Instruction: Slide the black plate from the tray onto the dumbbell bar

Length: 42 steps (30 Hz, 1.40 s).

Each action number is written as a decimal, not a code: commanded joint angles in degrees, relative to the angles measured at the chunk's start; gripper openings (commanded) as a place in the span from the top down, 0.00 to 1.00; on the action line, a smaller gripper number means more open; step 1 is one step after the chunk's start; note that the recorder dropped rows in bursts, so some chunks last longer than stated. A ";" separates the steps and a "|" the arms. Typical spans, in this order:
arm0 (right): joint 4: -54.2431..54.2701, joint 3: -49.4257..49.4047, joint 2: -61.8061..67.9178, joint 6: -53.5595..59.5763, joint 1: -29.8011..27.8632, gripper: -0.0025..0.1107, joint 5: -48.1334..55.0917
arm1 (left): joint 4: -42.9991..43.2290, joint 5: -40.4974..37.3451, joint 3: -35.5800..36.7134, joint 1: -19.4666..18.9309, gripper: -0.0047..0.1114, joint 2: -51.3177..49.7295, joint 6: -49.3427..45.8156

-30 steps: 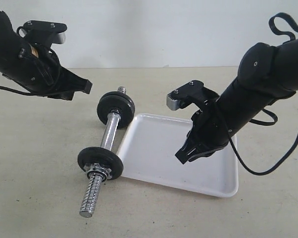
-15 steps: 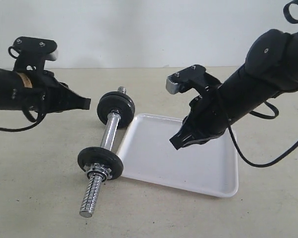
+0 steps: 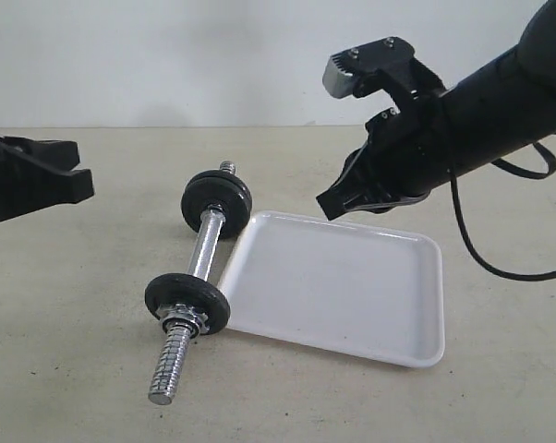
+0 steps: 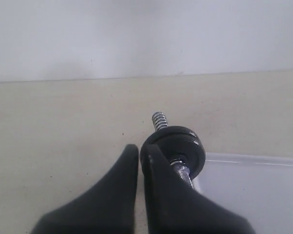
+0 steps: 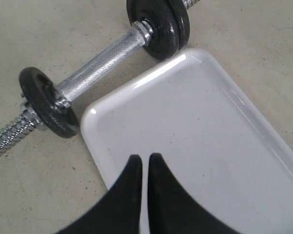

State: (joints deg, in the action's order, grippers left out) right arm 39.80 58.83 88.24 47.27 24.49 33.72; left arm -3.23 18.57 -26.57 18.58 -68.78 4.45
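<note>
The dumbbell bar point(image 3: 205, 247) lies on the table along the left edge of the white tray point(image 3: 333, 286), which holds nothing. On the bar's far end sits a black plate point(image 3: 216, 196), as thick as two discs pressed together point(image 5: 158, 24). Another black disc point(image 3: 187, 305) sits toward the near threaded end with a chrome nut against it. My left gripper point(image 3: 84, 183) hovers far left of the bar, shut and empty. My right gripper point(image 3: 329, 205) hangs above the tray's far edge, shut and empty. Its fingertips point(image 5: 134, 161) show over the tray point(image 5: 195, 126).
The bar's near threaded end point(image 3: 171, 365) juts toward the table's front. The pale table top point(image 3: 66, 305) stretches left of the bar and in front of the tray. A white wall stands behind. A black cable point(image 3: 500, 268) loops below the right arm.
The left arm has pulled back to the left edge of view. The right arm has lifted up and away from the tray's middle toward its far side. Both grippers stayed shut.
</note>
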 commanded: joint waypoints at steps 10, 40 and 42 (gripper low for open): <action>1.80 -5.60 -8.48 -0.81 0.03 0.98 -0.58 | -0.84 0.14 8.61 -0.04 0.92 23.32 -7.68; -5.76 -40.11 -83.52 -5.16 0.03 0.98 -27.96 | 7.08 -25.54 15.07 -4.22 0.92 59.68 -12.22; -9.92 -40.11 -83.52 -5.16 0.03 0.98 -27.96 | 10.33 -28.82 15.07 -4.98 0.92 59.68 -12.22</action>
State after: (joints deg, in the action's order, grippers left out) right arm 33.58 18.82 5.15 41.84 24.49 6.41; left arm 3.80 -7.28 -11.71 14.41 -9.44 -7.33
